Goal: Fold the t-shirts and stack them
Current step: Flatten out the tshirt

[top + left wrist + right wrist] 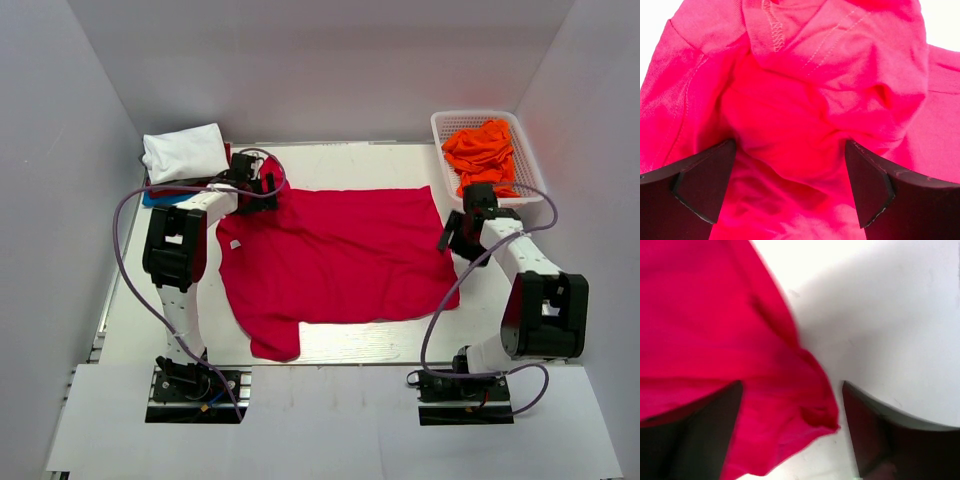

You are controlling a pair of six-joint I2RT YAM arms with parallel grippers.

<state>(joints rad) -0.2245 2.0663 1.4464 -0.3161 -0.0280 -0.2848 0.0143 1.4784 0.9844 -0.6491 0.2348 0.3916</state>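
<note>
Inspected: the left arm point(180, 250) is built of white tubular links alternating with black box-shaped joint housings. The right arm point(530, 290) is of identical build and colouring. Each is bolted to a black base plate point(195, 385) with exposed wiring on top. On the left unit a lilac-grey cable point(122, 250) hangs in a loose loop from base to wrist; the right unit has a matching lilac-grey loop point(440, 310). The left hand point(790, 170) and right hand point(792, 425) are black throughout. Their fingers point(700, 185) are dark, matte and wedge-shaped, with bevelled inner edges.
</note>
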